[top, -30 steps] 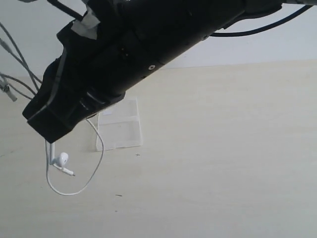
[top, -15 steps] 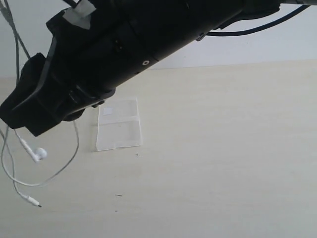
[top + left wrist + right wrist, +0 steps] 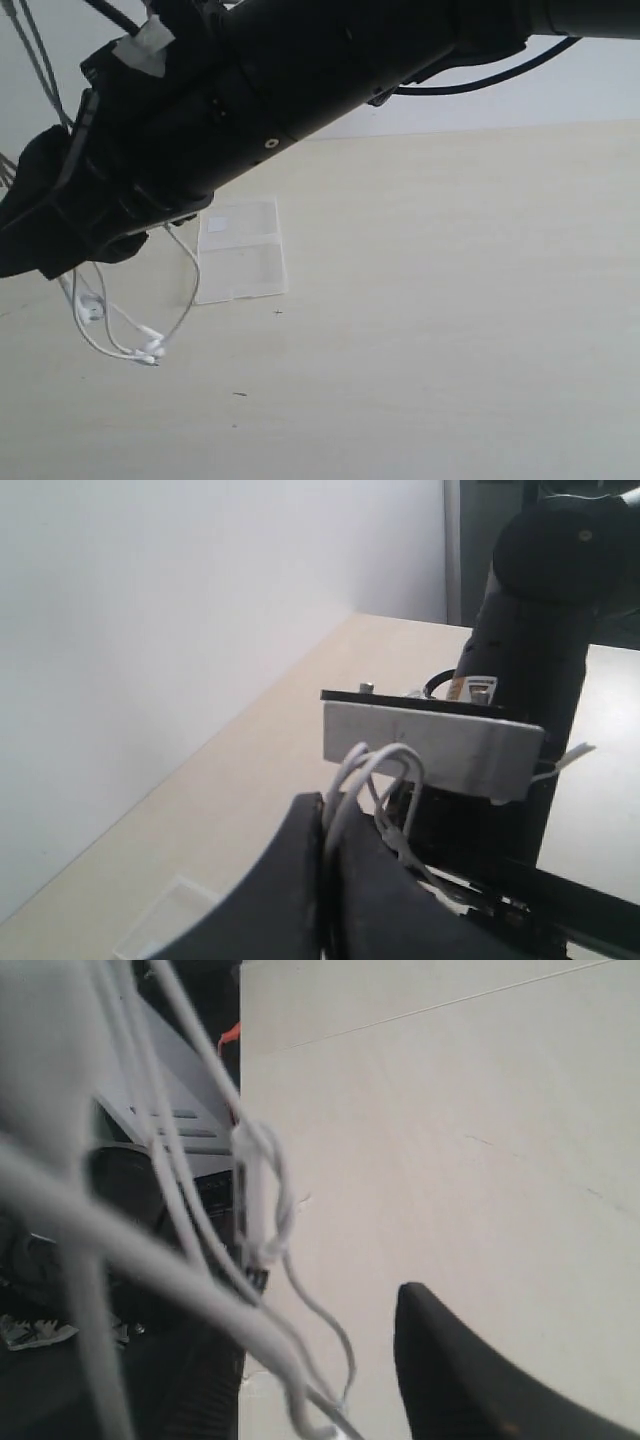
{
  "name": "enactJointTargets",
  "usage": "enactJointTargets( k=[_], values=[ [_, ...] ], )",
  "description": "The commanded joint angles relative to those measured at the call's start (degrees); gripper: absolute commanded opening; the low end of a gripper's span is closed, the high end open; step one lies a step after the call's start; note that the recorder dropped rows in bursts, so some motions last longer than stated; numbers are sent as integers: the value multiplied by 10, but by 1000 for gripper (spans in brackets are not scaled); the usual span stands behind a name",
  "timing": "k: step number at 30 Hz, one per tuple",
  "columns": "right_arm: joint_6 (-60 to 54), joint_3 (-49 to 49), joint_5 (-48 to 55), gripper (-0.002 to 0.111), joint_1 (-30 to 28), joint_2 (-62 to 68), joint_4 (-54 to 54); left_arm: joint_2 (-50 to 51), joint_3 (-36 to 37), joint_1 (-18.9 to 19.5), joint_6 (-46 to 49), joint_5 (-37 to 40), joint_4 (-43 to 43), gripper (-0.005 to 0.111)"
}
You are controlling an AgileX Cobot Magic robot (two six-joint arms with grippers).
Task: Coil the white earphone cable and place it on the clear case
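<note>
The left gripper (image 3: 325, 825) is clenched on strands of the thin white earphone cable (image 3: 148, 352). Its loose loops dangle just beside the small flat transparent plastic case (image 3: 240, 255), not on it (whether the right gripper (image 3: 50, 240) grips anything I cannot tell, as strands blur its view). It would be best to gather the hanging loops snugly, carry them over the case, and lower fully before releasing.

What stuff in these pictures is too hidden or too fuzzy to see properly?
- Exterior view: the black arm hides where the earphone cable is held.
- Left wrist view: the clear case is cut off by the bottom edge.
- Right wrist view: the cable is a blur near the lens, and one right gripper finger barely shows against the dark background.
</note>
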Motion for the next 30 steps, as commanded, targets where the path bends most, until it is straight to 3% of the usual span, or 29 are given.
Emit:
enactJointTargets(
  k=[1,23,26,30],
  values=[
    [-16,-2,-1,49,0,1,24,1,-4,-3,2,-8,-11,0],
    [-57,-2,-43,46,13,19,80,4,-4,-3,14,1,-27,0],
    [-61,-2,-43,41,13,19,84,4,-4,-3,14,1,-27,0],
    [-61,-2,-42,20,13,19,84,4,-4,-3,14,1,-27,0]
  ],
)
